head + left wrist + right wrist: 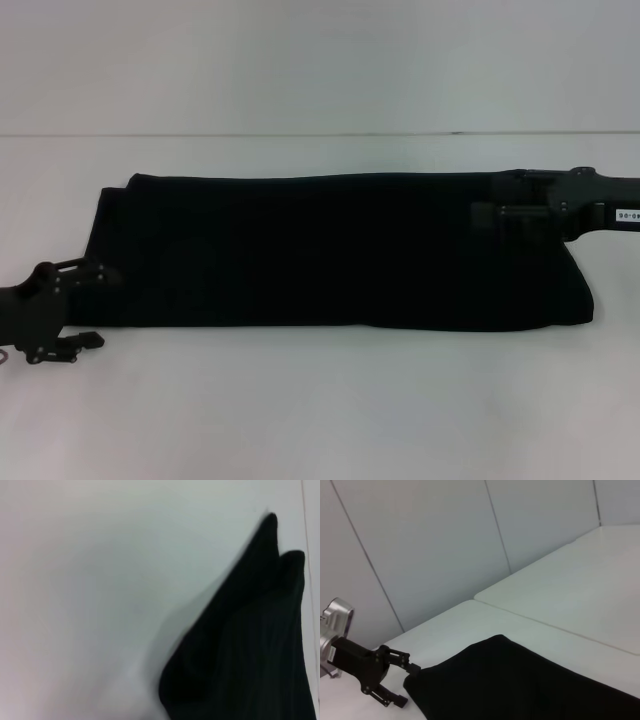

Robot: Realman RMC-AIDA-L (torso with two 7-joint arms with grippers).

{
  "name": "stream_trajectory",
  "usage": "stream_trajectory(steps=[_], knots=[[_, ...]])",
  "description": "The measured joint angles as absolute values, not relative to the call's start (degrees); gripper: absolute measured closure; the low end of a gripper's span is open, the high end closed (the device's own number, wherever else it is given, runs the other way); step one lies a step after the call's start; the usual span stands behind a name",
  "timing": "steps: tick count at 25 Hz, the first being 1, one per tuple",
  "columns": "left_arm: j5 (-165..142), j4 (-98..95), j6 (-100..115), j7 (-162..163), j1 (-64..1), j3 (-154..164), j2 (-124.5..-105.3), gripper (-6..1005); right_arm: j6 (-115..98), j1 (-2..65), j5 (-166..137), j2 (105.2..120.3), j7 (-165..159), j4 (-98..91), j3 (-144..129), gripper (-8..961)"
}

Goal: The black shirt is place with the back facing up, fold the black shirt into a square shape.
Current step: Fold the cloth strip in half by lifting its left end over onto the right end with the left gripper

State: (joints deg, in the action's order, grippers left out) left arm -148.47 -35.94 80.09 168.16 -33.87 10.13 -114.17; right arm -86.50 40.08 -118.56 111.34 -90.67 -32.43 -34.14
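The black shirt (330, 250) lies on the white table (320, 410) as a long folded band running left to right, plain side up. My left gripper (93, 308) stands open just off the shirt's left end near its front corner, with nothing between its fingers. The right wrist view shows the same open left gripper (404, 684) beside the black shirt (520, 685). My right gripper (505, 210) hovers over the band's far right part, dark against the cloth. In the left wrist view a corner of the black shirt (245, 645) shows.
A seam (320, 134) crosses the table behind the shirt. Panelled grey walls (420, 545) rise past the table's far side. Bare tabletop lies in front of the shirt and to its left.
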Motion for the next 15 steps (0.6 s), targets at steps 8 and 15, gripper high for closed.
stream_trajectory(steps=[8, 15], knots=[[-148.7, -35.9, 79.3, 170.5, -33.8, 9.6, -114.17, 107, -85.8, 39.9, -117.5, 111.45, -90.6, -32.5, -34.1, 205], [-148.7, -35.3, 76.9, 170.6, -33.9, 9.5, -114.17, 107, -85.7, 39.5, -116.4, 111.44, -90.6, -32.5, -34.1, 205]])
